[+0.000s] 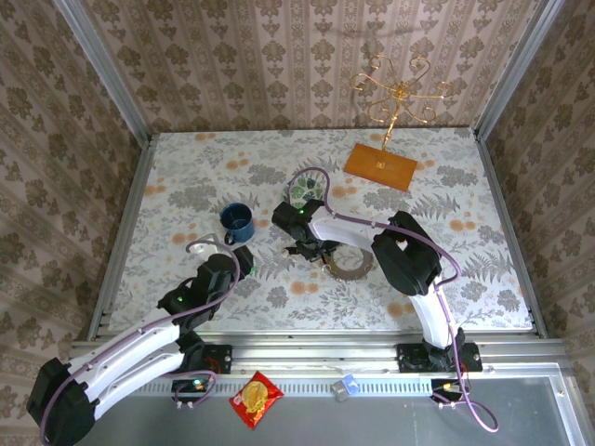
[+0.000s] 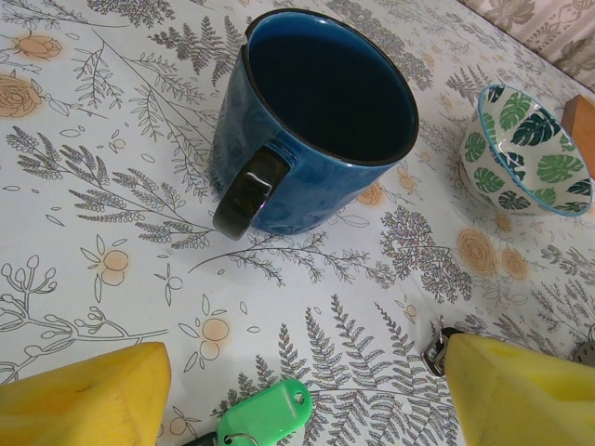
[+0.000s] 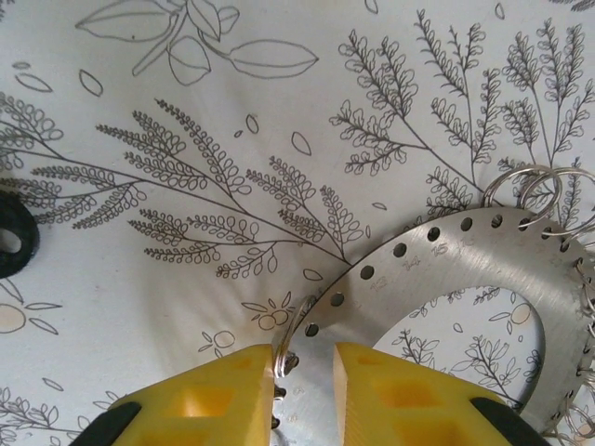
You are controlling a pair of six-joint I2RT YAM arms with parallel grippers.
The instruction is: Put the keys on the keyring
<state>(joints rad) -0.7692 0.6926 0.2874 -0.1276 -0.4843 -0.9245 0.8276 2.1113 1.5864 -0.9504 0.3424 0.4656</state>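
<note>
Right wrist: R claw (image 3: 305,386) near-shut astride keyring (image 3: 446,246), grip unclear, stamps illegible; L claw (image 2: 307,386) wide, empty.

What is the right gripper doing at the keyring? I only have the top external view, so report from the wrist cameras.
Observer: The right gripper straddles the outer edge of the keyring, with a narrow gap between its yellow fingers.
Operator: Describe that rim.
Observer: A row of small holes runs along it, and thin wire rings sit at its far side.
Operator: Find the green key on the left wrist camera.
Observer: The green key lies flat on the table, between the wide-open fingers of the left gripper, nearer the camera than the blue mug.
</note>
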